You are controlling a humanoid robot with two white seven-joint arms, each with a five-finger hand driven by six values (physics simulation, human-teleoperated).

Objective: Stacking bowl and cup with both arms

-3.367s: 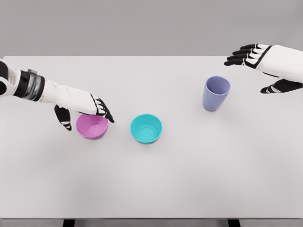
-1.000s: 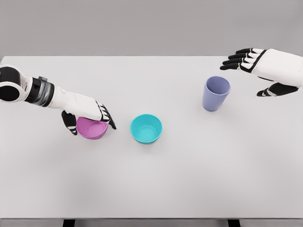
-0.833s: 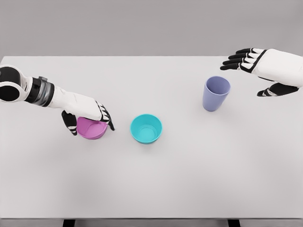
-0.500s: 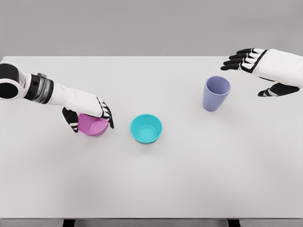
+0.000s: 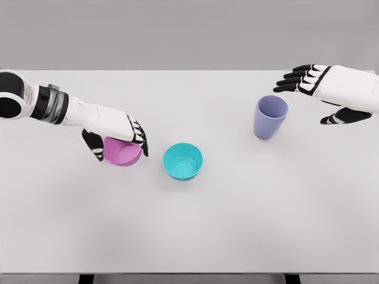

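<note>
Sitting in the grip of the left hand, the pink bowl is a small, round, glossy magenta dish with plain walls; it tips slightly, its near rim lower than the side under the palm. The thumb presses its left wall while the black-tipped fingers curl over its far rim and right side, so the hand is clenched around the bowl. It lies in the left half of the white bench, roughly midway between the far and near edges; whether its base touches the surface cannot be told.

Just to its right, apart from it, stands the teal bowl, upright and open to the camera, about the same size, with a paler floor inside. It is close to the middle of the bench, a little left of centre.

Well to the right and nearer the far edge stands the lavender cup, a tall tapered tumbler, wider at the mouth than at the base, upright.

The right hand hovers beyond and to the right of the cup, near the far right corner, not touching it; its fingers are spread and released, thumb held apart below the palm, holding nothing.

Counted: two bowls, one cup, two hands.
</note>
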